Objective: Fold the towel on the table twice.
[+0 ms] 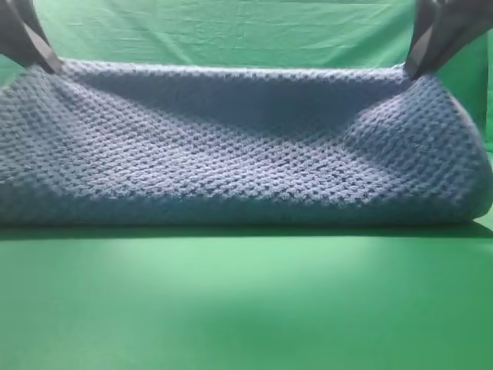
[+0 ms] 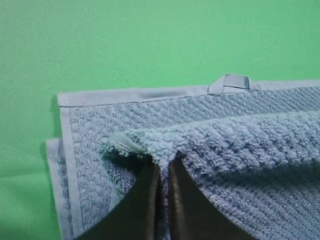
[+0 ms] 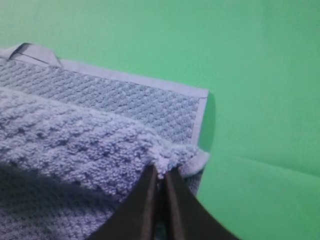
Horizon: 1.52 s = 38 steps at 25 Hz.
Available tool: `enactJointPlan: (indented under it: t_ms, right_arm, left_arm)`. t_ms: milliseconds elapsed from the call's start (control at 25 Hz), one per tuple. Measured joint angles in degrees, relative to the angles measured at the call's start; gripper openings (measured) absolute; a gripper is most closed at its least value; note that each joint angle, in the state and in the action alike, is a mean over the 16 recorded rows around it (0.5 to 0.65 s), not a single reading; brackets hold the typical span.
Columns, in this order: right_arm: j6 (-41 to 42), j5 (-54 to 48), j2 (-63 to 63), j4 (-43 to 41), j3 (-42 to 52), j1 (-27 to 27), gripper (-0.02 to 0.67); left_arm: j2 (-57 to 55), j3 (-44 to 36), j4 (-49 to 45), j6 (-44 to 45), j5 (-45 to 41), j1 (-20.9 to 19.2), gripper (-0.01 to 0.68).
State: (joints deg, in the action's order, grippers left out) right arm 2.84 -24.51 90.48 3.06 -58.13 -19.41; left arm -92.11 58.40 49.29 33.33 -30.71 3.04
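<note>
Two claws (left claw (image 2: 161, 175), right claw (image 3: 161, 182)) pinch one towel (image 1: 246, 146).

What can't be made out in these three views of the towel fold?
- Exterior high view: both arms are cut off by the top edge; only the left end effector and right end effector tips show.
- Exterior high view: the lifted blue-grey waffle-knit towel hides the smooth green table behind it.
- Left wrist view: the towel's right part runs off frame.
- Right wrist view: the bottom layers lie in shadow under the raised fold.
</note>
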Motion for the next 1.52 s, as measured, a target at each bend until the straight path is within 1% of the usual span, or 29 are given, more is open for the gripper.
enactJointPlan:
  t_ms: [320, 440, 520, 640, 880, 960, 1000, 1080, 1160, 1240, 1320, 1520]
  right_arm:
    - [1.13, 4.47, 8.84, -1.00, -4.81, 0.22, 0.000]
    - [1.20, 5.78, 10.92, -1.13, -5.91, 0.25, 0.013]
    - [1.24, 6.52, 11.91, -1.17, -6.44, 0.26, 0.037]
    - [1.28, 7.31, 12.82, -1.21, -6.91, 0.26, 0.111]
    - [1.36, 6.98, 11.06, -1.31, -7.10, 0.26, 0.346]
    - [1.39, 6.14, 9.20, -1.35, -7.11, 0.28, 0.418]
    - [1.41, 5.54, 8.01, -1.37, -7.12, 0.28, 0.447]
    - [1.43, 4.03, 5.15, -1.41, -7.13, 0.29, 0.490]
    - [1.46, 2.08, 1.59, -1.45, -7.13, 0.30, 0.499]
    - [1.47, -0.14, -2.65, -1.49, -7.13, 0.32, 0.469]
    - [1.49, -2.47, -7.41, -1.53, -7.13, 0.33, 0.408]
    - [1.41, -8.83, -20.05, -1.56, -7.13, 0.35, 0.208]
  left_arm:
    - [-8.22, 4.78, 1.22, 2.72, 2.06, 0.00, 0.000]
    - [-9.51, 5.27, 1.35, 3.99, 2.71, 0.00, 0.007]
    - [-10.00, 5.38, 1.42, 5.07, 3.09, 0.00, 0.026]
    - [-10.40, 5.41, 1.48, 6.92, 3.53, 0.00, 0.094]
    - [-9.57, 5.45, 1.50, 10.37, 3.57, 0.00, 0.327]
    - [-8.36, 5.46, 1.50, 11.25, 3.23, 0.00, 0.393]
    - [-7.54, 5.47, 1.50, 11.61, 2.96, 0.00, 0.419]
    - [-5.40, 5.47, 1.50, 12.14, 2.25, 0.00, 0.445]
    - [-2.59, 5.47, 1.50, 12.38, 1.21, 0.00, 0.439]
    - [0.88, 5.47, 1.47, 12.31, -0.10, 0.00, 0.402]
    - [4.93, 5.47, 1.29, 11.86, -1.63, 0.00, 0.340]
    - [16.75, 5.47, -1.77, 7.73, -5.89, 0.00, 0.141]
